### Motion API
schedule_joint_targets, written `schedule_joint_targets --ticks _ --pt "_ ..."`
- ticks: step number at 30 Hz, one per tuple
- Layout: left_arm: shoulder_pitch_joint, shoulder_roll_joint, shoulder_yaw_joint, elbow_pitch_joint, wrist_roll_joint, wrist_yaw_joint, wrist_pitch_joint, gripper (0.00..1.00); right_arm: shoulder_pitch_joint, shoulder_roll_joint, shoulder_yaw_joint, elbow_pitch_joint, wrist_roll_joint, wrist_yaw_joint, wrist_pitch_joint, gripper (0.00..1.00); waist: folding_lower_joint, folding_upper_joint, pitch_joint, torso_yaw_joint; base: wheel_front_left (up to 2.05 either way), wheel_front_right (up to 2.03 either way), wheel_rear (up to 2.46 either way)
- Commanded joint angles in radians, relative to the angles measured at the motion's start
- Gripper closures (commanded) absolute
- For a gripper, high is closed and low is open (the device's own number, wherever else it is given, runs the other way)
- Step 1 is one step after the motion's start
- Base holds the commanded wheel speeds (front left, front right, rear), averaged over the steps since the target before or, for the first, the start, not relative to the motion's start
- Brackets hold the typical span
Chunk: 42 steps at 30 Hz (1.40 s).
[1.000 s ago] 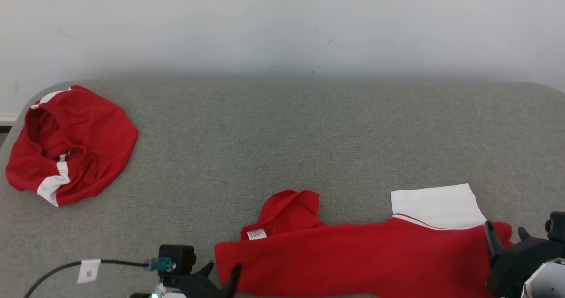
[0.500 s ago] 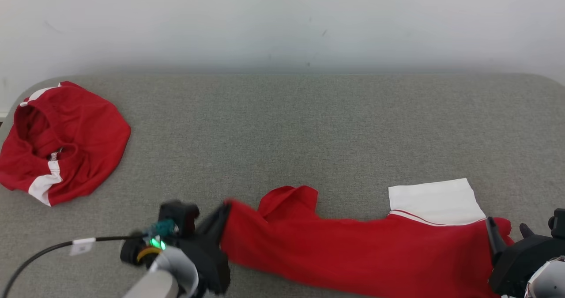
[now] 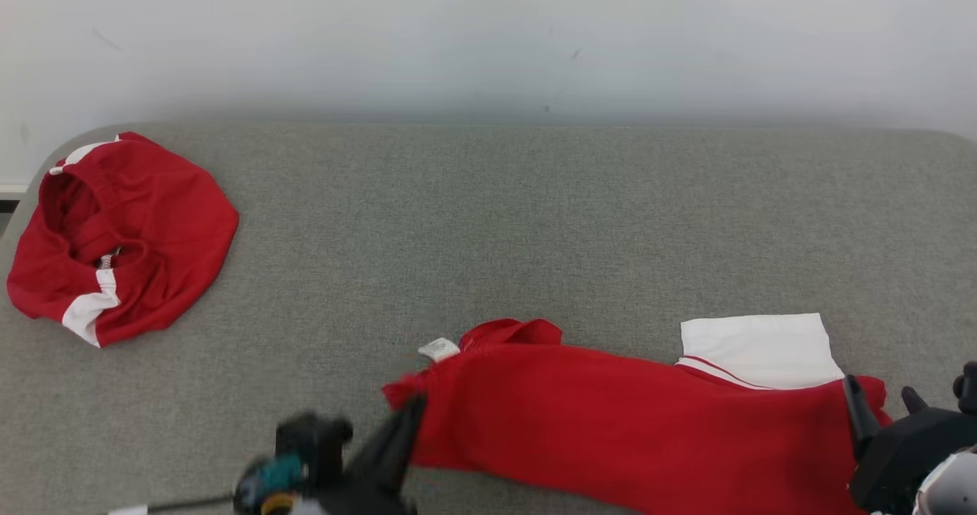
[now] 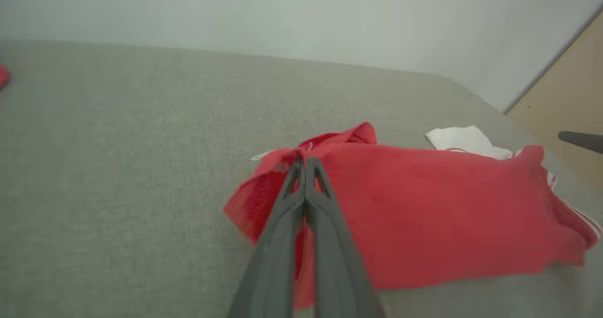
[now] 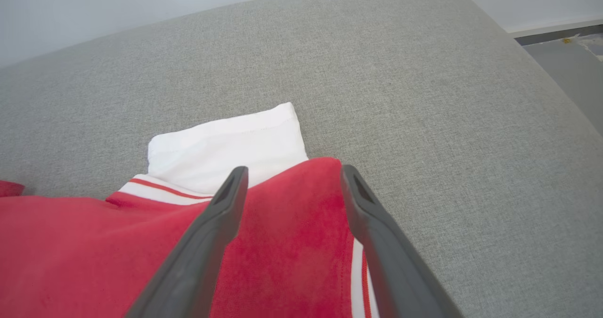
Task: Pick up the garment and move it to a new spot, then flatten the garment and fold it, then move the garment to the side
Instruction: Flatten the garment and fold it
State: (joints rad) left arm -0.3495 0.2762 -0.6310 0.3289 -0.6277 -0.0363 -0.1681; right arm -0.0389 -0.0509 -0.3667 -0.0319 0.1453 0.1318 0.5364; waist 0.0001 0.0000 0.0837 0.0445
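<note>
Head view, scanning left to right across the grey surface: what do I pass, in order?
crumpled red garment → left tool, shut on the near left edge of the next item → long red garment with a white section → right tool, open at that garment's right end

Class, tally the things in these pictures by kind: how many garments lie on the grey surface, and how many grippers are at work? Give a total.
Garments: 2 (crumpled red garment at the far left, long red garment in front)
Grippers: 2 (left gripper shut on the long red garment's edge, right gripper open over its other end)
Total: 4
</note>
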Motion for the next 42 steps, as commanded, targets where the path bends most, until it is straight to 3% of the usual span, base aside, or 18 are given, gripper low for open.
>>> schedule_joint_targets --ticks 1,8,13,14,15,22,26,30,33,36,37,39,40,42 --pt "0.056 0.011 0.001 -0.026 -0.036 -0.007 0.025 1.00 0.015 0.001 -0.005 -0.006 0.008 -0.002 -0.004 0.00 -0.0001 0.0000 0.001 0.003 0.00 0.00 0.00" --pt "0.289 0.085 -0.002 -0.174 -0.187 0.015 0.188 1.00 0.033 0.001 -0.037 -0.010 0.010 -0.002 -0.006 0.00 -0.0001 0.0000 0.000 0.037 0.00 0.00 0.00" --pt "0.306 0.101 -0.009 -0.179 -0.185 0.046 0.220 1.00 0.022 0.001 -0.018 0.003 0.013 -0.002 -0.005 0.00 -0.0001 0.0000 -0.009 0.058 0.00 0.00 0.00" --pt "0.300 0.096 -0.010 -0.169 -0.184 0.052 0.225 0.91 0.019 0.001 -0.014 0.004 0.015 -0.002 -0.005 0.00 -0.0001 0.0000 -0.011 0.059 0.00 0.00 0.00" --pt "0.298 0.087 -0.010 -0.156 -0.194 0.060 0.236 0.00 0.017 0.000 -0.010 0.006 0.015 -0.002 -0.004 0.00 -0.0001 0.0000 -0.013 0.059 0.00 0.00 0.00" --pt "0.287 0.103 0.023 -0.138 -0.212 0.131 0.282 0.00 0.032 0.001 -0.006 -0.009 -0.001 -0.002 0.006 0.00 -0.0001 0.0000 -0.033 0.053 0.00 0.00 0.00" --pt "0.270 0.120 0.024 -0.154 -0.209 0.144 0.314 0.00 0.043 0.001 -0.011 -0.019 0.002 -0.002 0.010 0.00 -0.0001 0.0000 -0.037 0.046 0.00 0.00 0.00" --pt "0.237 0.101 0.003 -0.155 -0.215 0.151 0.368 0.00 0.043 0.001 -0.003 -0.018 0.013 -0.002 0.016 0.00 -0.0001 0.0000 -0.037 0.033 0.00 0.00 0.00" --pt "0.215 0.090 0.000 -0.147 -0.227 0.172 0.410 0.24 0.034 0.001 0.005 -0.017 0.012 -0.002 0.015 0.00 -0.0001 0.0000 -0.035 0.017 0.00 0.00 0.00" --pt "0.218 0.089 0.000 -0.149 -0.239 0.187 0.435 0.30 0.033 0.001 0.004 -0.019 0.008 -0.002 0.013 0.00 -0.0001 0.0000 -0.033 0.007 0.00 0.00 0.00" --pt "0.220 0.091 -0.003 -0.151 -0.242 0.190 0.444 0.50 0.032 0.001 0.004 -0.019 0.008 -0.002 0.013 0.00 -0.0001 0.0000 -0.031 0.005 0.00 0.00 0.00" --pt "0.221 0.094 -0.001 -0.160 -0.244 0.193 0.448 0.56 0.033 0.001 0.001 -0.021 0.011 -0.002 0.011 0.00 -0.0001 0.0000 -0.027 0.002 0.00 0.00 0.00" --pt "0.222 0.095 -0.002 -0.163 -0.247 0.192 0.453 0.64 0.033 0.001 0.000 -0.021 0.012 -0.002 0.009 0.00 -0.0001 0.0000 -0.024 0.001 0.00 0.00 0.00" --pt "0.221 0.099 -0.003 -0.167 -0.245 0.194 0.456 0.66 0.034 0.001 -0.001 -0.019 0.013 -0.002 0.008 0.00 -0.0001 0.0000 -0.022 0.001 0.00 0.00 0.00"
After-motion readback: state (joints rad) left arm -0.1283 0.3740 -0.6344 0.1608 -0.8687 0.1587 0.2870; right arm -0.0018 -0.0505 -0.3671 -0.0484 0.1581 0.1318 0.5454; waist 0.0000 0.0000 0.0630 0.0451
